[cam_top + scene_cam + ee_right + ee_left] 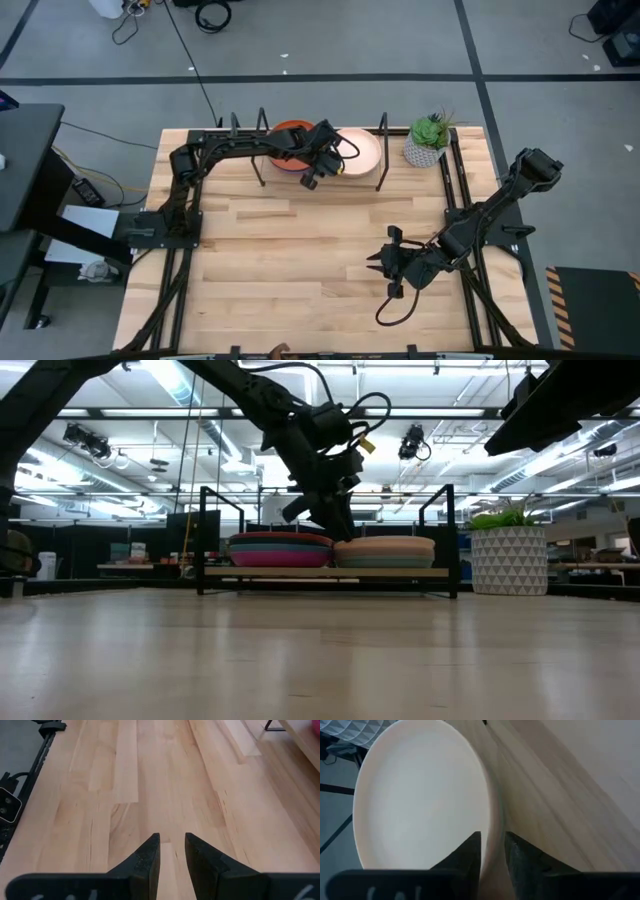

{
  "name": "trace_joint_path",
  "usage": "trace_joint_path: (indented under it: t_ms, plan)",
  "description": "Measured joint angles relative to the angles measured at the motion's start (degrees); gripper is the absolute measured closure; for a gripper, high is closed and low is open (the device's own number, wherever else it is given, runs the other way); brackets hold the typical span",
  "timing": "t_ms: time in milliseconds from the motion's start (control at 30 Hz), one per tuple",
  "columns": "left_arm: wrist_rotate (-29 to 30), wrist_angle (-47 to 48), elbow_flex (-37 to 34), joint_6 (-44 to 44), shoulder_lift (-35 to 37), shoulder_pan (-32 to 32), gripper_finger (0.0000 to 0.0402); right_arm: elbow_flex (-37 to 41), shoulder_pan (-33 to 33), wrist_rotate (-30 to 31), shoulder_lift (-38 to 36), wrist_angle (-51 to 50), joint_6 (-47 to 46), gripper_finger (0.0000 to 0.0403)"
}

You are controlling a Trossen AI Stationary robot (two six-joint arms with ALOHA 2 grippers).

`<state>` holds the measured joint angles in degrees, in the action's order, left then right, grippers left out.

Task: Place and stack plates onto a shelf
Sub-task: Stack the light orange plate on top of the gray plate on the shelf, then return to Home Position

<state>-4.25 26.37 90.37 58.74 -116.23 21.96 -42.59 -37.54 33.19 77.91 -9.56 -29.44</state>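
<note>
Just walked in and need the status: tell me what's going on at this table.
The left end effector is over the shelf at the table's far edge, its fingers straddling the rim of the peach plate atop the right stack. A second stack, orange-red plate on top, sits beside it. The right end effector waits over bare table, holding nothing. No plates remain off the shelf.

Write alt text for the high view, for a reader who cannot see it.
Seen from above, the left hand reaches over the shelf at the table's far edge, between an orange-red plate and a peach plate on it. The right hand hovers over bare wood near the table's right side. A potted plant stands right of the shelf.
</note>
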Motion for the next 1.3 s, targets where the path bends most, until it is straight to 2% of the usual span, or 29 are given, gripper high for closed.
trace_joint_path:
  t_ms: [267,433,600,733,867,967,1300]
  plan:
    - [-0.03,0.08,0.0,-3.09,0.62,-0.04,0.0305,0.02,0.0,0.02,0.0,-0.71,0.04,0.0306]
    - [-0.15,-4.42,0.0,-9.56,0.64,-0.07,0.0318,0.02,0.0,0.22,0.0,-0.81,0.14,0.0306]
    - [-4.5,-8.63,0.0,-14.86,0.64,0.03,0.0329,0.02,0.0,0.28,0.0,-0.83,0.66,0.0306]
    - [-4.92,-11.39,0.06,-18.98,0.01,0.08,0.0333,0.02,0.0,0.31,0.02,-0.81,0.68,0.0306]
    - [-4.37,-11.28,-0.06,-19.5,-2.81,0.11,0.0334,0.02,0.0,0.35,0.02,-0.5,0.9,0.0306]
    - [-1.56,-11.4,-0.07,-18.82,-3.52,-0.13,0.0334,0.02,0.0,0.39,0.02,-0.48,0.92,0.0306]
    - [-1.56,-9.56,0.04,-20.82,3.14,-1.37,0.0336,0.04,0.0,1.87,0.02,-1.48,1.32,0.0306]
